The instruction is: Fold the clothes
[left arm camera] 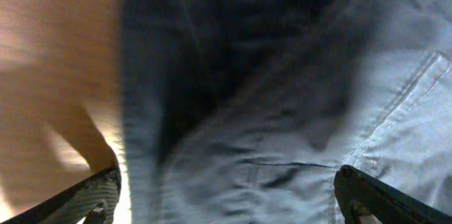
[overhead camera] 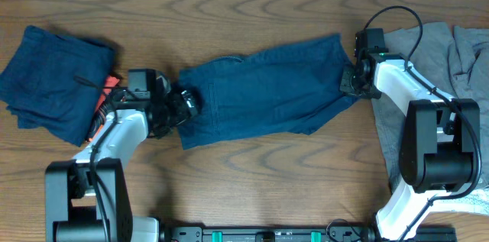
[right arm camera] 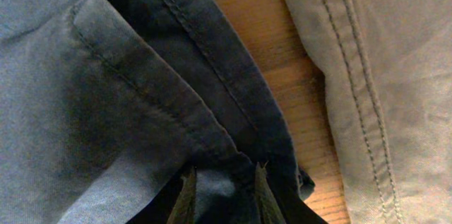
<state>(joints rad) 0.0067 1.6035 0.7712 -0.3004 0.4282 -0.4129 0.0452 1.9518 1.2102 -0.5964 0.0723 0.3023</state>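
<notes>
1 pair of navy shorts [overhead camera: 267,93] lies flat at centre, btwn folded navy stack [overhead camera: 53,82] and grey pile [overhead camera: 458,51]. Right gripper [right arm camera: 222,185] is part open at 1 end's hem; left gripper [left arm camera: 226,181] gapes wide over other end, holding nothing. We judge fold's starting: left must clamp 1st.

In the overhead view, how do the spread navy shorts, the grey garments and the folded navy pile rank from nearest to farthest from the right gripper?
1. The spread navy shorts, centre: the right gripper is at their edge.
2. The grey garments, close by on the right side.
3. The folded navy pile, far at the left end.
</notes>
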